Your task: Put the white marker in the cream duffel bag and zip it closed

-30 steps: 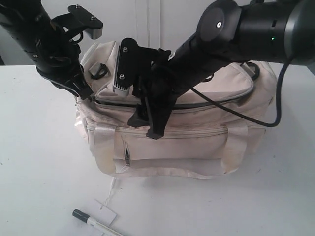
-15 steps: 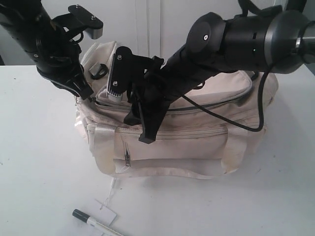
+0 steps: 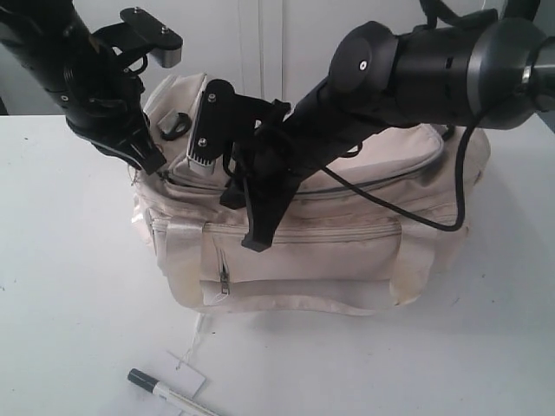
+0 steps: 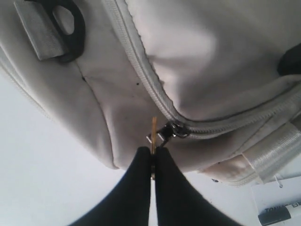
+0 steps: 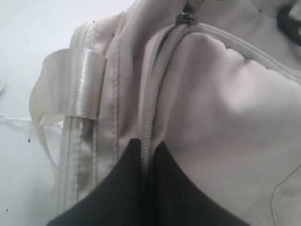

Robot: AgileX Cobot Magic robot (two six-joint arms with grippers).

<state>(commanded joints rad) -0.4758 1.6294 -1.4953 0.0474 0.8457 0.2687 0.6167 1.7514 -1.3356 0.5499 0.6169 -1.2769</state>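
Jaws of left gripper (image 4: 153, 151) pinch small brass zip pull (image 4: 154, 129) of soft cream fabric duffel bag (image 3: 347, 251), probably to run zip. Jaws of right gripper (image 5: 147, 143) clamped on zip seam, probably bracing fabric. Outside bag, well clear of both jaws: thin dark-capped white marker (image 3: 165, 390).

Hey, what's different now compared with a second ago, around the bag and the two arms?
The right gripper swung slightly left and lower over the cream duffel bag and closed, pinching the top zip seam. The bag's right end shifted a little. Unchanged: the left gripper stays clamped on the zip pull, and the white marker lies on the table by the hang tag.
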